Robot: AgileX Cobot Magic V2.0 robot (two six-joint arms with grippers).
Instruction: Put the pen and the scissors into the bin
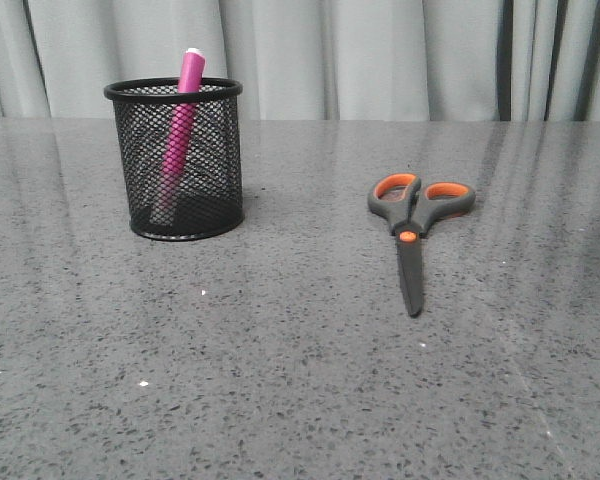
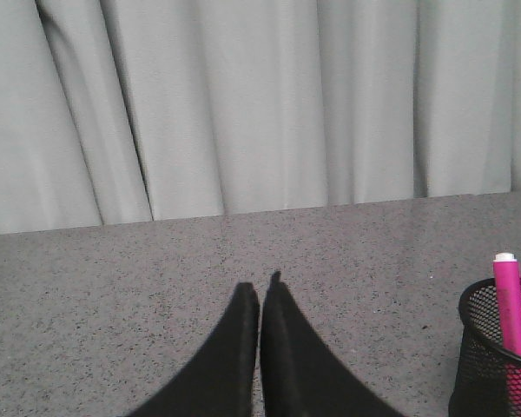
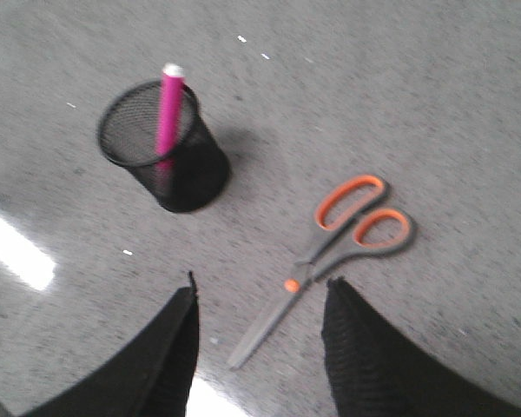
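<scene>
The black mesh bin [image 1: 183, 160] stands upright at the table's left rear. Inside it leans the pink pen [image 1: 178, 137], white tip above the rim; both also show in the left wrist view, bin [image 2: 482, 365] and pen [image 2: 511, 313], and in the right wrist view, bin [image 3: 169, 161] and pen [image 3: 168, 109]. The scissors [image 1: 412, 225] lie flat and closed to the right, blades toward me. My right gripper [image 3: 260, 291] hovers open above the scissors [image 3: 330, 256], the blades between its fingers in that view. My left gripper [image 2: 260, 291] is shut on nothing, over bare table beside the bin.
Grey speckled tabletop [image 1: 280, 380] runs to a grey curtain [image 1: 380, 50] at the back. Neither arm shows in the front view. A bright glare patch [image 3: 17, 252] lies on the table in the right wrist view.
</scene>
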